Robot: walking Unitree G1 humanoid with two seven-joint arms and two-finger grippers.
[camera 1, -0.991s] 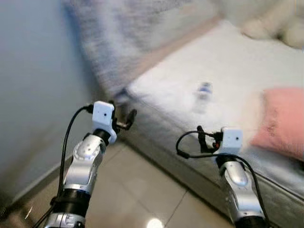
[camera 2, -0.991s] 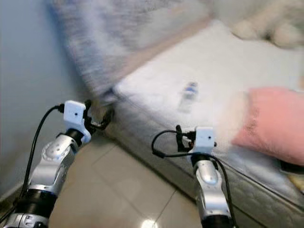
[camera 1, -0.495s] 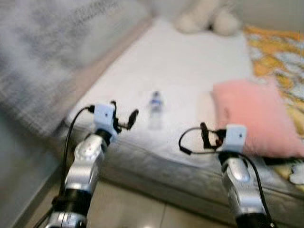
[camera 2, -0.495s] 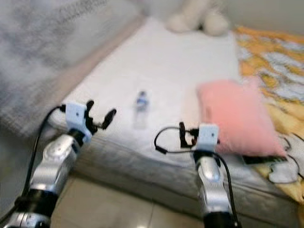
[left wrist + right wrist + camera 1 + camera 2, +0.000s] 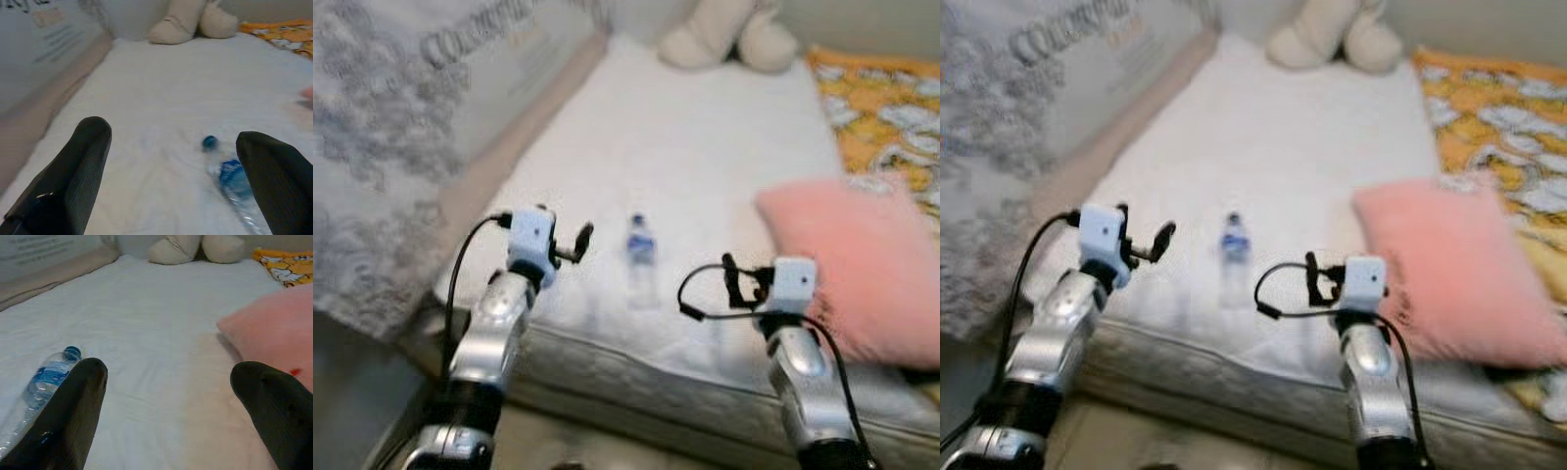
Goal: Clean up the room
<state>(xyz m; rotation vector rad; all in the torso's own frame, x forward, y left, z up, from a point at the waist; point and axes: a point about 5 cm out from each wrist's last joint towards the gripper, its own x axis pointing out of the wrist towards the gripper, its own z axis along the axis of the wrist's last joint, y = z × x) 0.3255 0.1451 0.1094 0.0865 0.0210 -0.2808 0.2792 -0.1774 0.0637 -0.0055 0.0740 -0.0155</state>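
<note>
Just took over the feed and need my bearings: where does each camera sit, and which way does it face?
Left eye: on the head, looking down at the bed; both silver arms show.
Right eye: same head, same scene; water bottle lies between the arms.
Left wrist: along the open left gripper toward the plush toy.
Right wrist: along the open right gripper, pink pillow beside it.
Both wrist views share the bottle and the toy.

A clear plastic water bottle [image 5: 641, 257] with a blue cap and blue label lies on its side. It rests on the white mattress [image 5: 705, 147], cap pointing toward the far end.
</note>
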